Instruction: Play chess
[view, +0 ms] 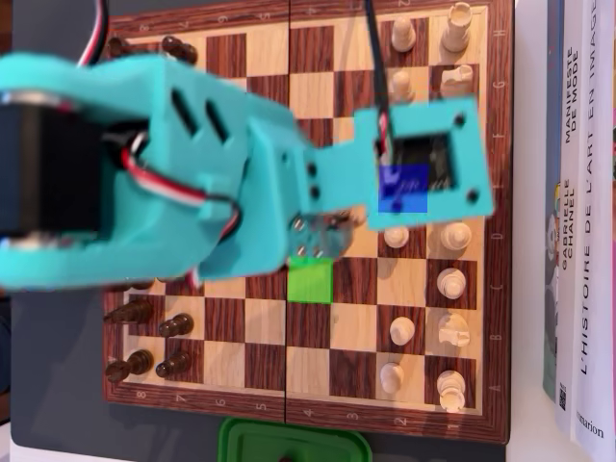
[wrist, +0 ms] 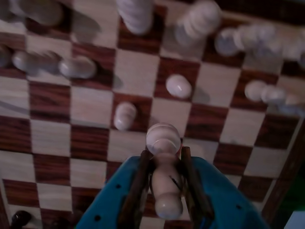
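Fingers [wrist: 164, 179]: closed on a white bishop [wrist: 164, 164], one dark finger on each side of its stem; the blue housing fills the bottom of the wrist view and cuts off the fingers' roots.
Held bishop: seen from above and behind, its round base over a light square near the middle of the board [wrist: 52, 138]; whether its base touches the square cannot be told. In the overhead view the arm hides it.
Nearby pawns: one white pawn [wrist: 125, 116] on a dark square just ahead and left of the held bishop, another [wrist: 178, 86] on a dark square further ahead and right.
Far rows: white pieces along the top of the wrist view are smeared with blur; their kinds cannot be told.
Dark pieces: one [wrist: 20, 218] shows at the bottom left of the wrist view, cut by the edge.
Arm [view: 173, 173]: in the overhead view it is blurred and covers much of the board's upper half.
Marks: a green square [view: 310, 279] and a blue one [view: 402, 188] overlie the overhead view.
Books [view: 582, 221]: lying right of the board, cut off by the frame.
Green object [view: 294, 443]: below the board, mostly out of frame.
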